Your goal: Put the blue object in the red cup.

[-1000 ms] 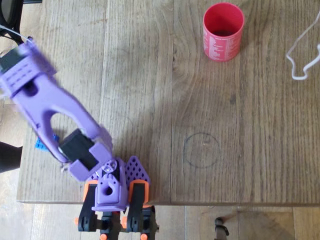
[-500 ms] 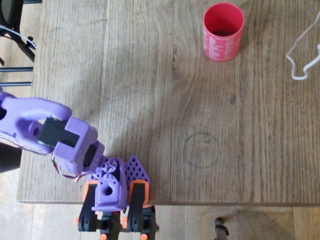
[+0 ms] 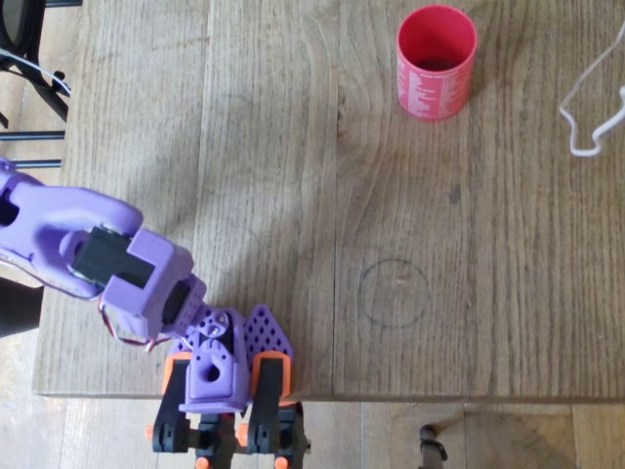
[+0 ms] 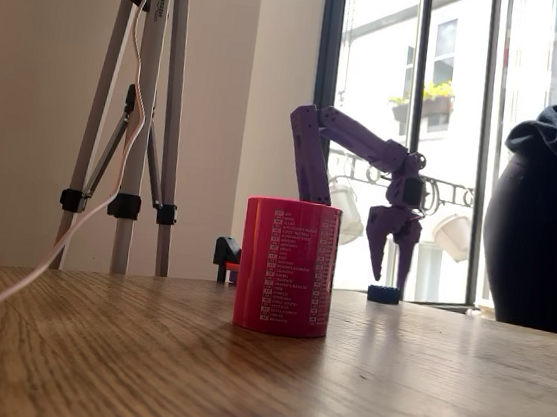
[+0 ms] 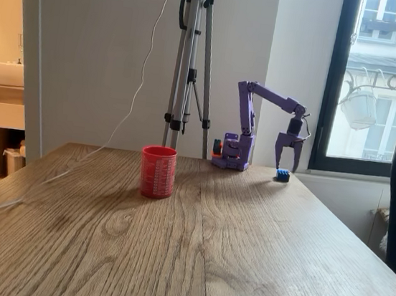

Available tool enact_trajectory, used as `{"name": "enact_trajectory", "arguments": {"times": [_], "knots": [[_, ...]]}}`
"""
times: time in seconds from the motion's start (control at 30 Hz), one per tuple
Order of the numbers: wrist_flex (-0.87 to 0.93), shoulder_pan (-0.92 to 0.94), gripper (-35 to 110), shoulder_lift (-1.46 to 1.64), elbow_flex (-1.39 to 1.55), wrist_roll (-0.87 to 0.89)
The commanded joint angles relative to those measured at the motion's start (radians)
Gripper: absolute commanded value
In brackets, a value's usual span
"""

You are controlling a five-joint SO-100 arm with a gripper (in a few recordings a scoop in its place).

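Note:
The red cup (image 3: 437, 61) stands upright at the top of the overhead view, just right of centre, and shows in both fixed views (image 4: 287, 266) (image 5: 157, 171). The blue brick (image 4: 383, 294) (image 5: 282, 175) lies on the table by its edge, far from the cup. My purple gripper (image 4: 388, 278) (image 5: 286, 167) hangs open just above the brick, fingers pointing down on either side of it without touching. In the overhead view the purple arm (image 3: 98, 259) reaches past the left edge of the picture and covers the brick.
A tripod (image 5: 192, 61) stands behind the table. A white cable (image 3: 586, 107) lies near the cup. A pencilled circle (image 3: 393, 291) is on the table to the right of my base in the overhead view. A person's dark body (image 4: 549, 219) is at the right edge.
Over the last second the arm swung left and lowered, so the gripper left the overhead picture and the brick became covered. In the last half second it barely moved.

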Motion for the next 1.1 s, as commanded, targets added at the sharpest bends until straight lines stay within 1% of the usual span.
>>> {"name": "enact_trajectory", "arguments": {"times": [0.0,0.2,0.47,0.7,0.87,1.0,1.07], "knots": [[0.006,0.006,39,0.015,-0.06,-0.011],[-0.014,0.031,38,-0.011,-0.048,-0.051],[-0.15,0.106,35,-0.08,0.117,-0.156],[-0.143,0.143,36,-0.035,0.14,-0.17],[-0.112,0.156,32,0.043,0.184,-0.206],[-0.112,0.175,32,0.112,0.186,-0.176],[-0.124,0.153,32,0.144,0.189,-0.158]]}}
